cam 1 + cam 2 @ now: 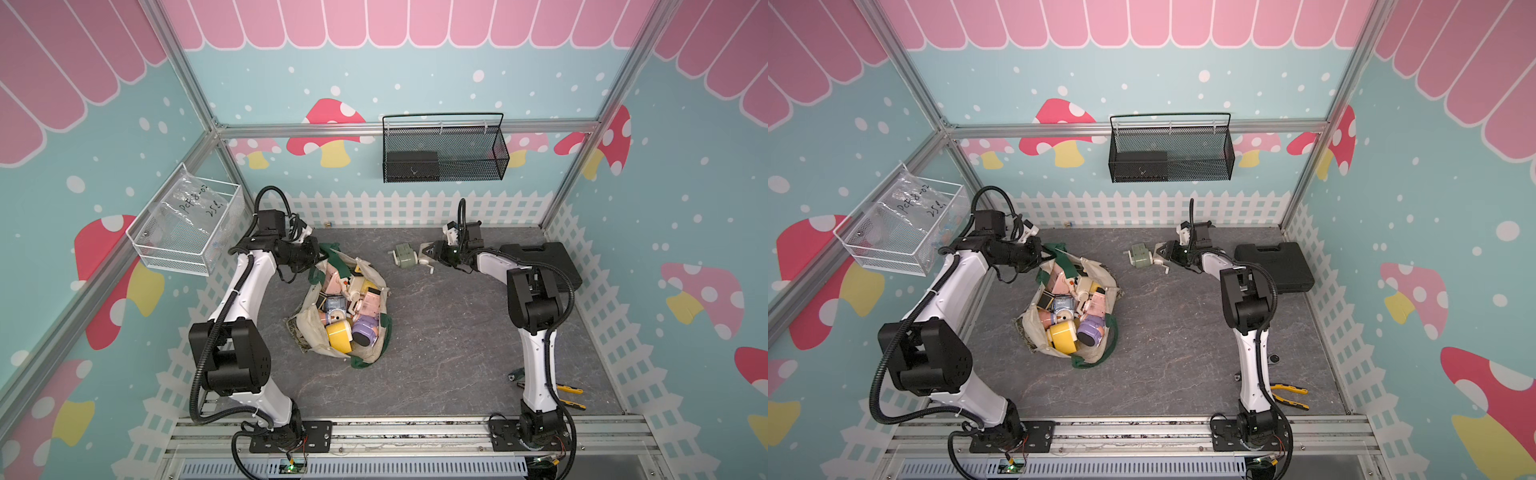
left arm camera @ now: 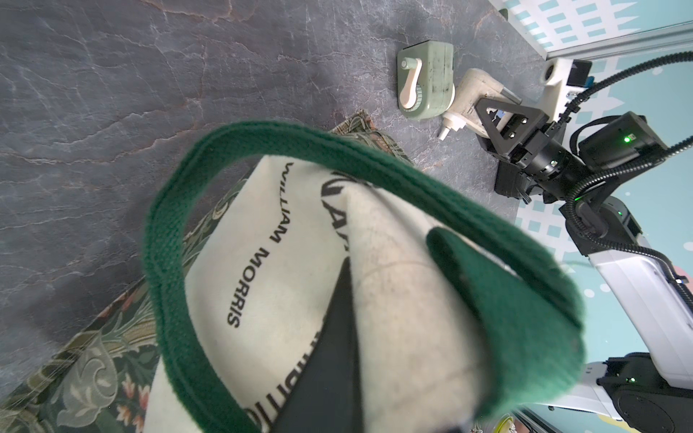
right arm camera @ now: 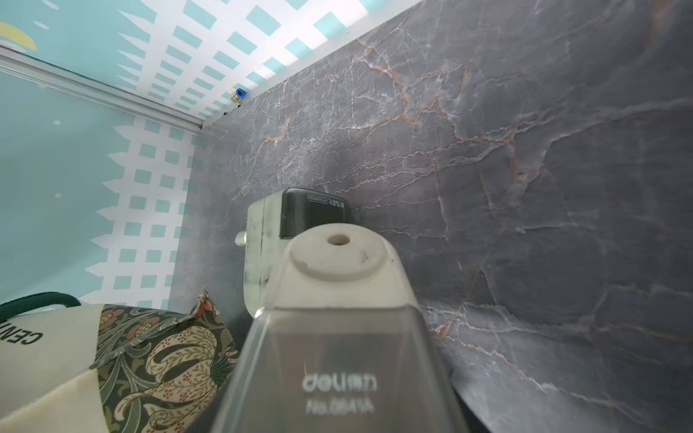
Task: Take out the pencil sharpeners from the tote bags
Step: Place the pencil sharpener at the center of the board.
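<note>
Though slack — canvas tote (image 1: pixel 312 332), boxy plastic sharpeners (image 1: pixel 338 336)

The left arm (image 1: pixel 245 286) and right arm (image 1: pixel 536 374) had smooth white shells between boxy black joints. Ribbed black cable (image 1: pixel 193 386) ran along each. Black slotted plates (image 1: pixel 318 432) formed their feet, and small green lights (image 2: pixel 627 139) glowed on the right wrist
</note>
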Controlling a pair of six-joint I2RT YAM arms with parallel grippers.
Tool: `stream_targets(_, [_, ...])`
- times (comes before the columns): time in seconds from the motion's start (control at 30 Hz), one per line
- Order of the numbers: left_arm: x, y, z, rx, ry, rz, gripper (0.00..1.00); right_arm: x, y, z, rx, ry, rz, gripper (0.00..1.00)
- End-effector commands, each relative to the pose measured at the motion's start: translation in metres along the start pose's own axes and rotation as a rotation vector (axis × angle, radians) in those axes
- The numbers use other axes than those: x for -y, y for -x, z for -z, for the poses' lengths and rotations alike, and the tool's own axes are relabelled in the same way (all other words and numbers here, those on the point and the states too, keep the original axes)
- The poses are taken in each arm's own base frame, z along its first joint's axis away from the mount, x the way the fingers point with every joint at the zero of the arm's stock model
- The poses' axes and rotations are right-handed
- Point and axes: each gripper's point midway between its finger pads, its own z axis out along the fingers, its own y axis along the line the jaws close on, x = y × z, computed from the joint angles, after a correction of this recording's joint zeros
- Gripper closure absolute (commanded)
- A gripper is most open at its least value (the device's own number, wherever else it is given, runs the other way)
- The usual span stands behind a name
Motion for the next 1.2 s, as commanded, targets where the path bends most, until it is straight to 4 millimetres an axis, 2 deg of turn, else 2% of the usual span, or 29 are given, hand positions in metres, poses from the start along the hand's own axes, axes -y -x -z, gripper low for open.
stream_targets(0.0, [0.015,0.018,0.022,0.095,-0.034,-0.056,1.0,-0.011,0.006,-0.005,-0.009,0.065,-0.027,0.68])
stream_targets(0.5, [0.015,0.018,0.022,0.096,-0.033,-0.056,1.0,-0.029,-0.015,-0.041,-0.1,0.14,-0.037,0.66])
stream_targets(0.7, [0.014,0.018,0.022,0.095,-0.033,-0.054,1.0,-0.034,-0.015,-0.044,-0.097,0.127,-0.019,0.49])
stream_targets(0.9, [0.015,0.018,0.022,0.095,-0.035,-0.053,1.0,-0.029,-0.014,-0.042,-0.096,0.084,0.004,0.38])
stream_targets(1.17, [0.014,0.018,0.021,0.095,-0.031,-0.053,1.0,-0.027,-0.01,-0.032,-0.084,0.029,0.038,0.31])
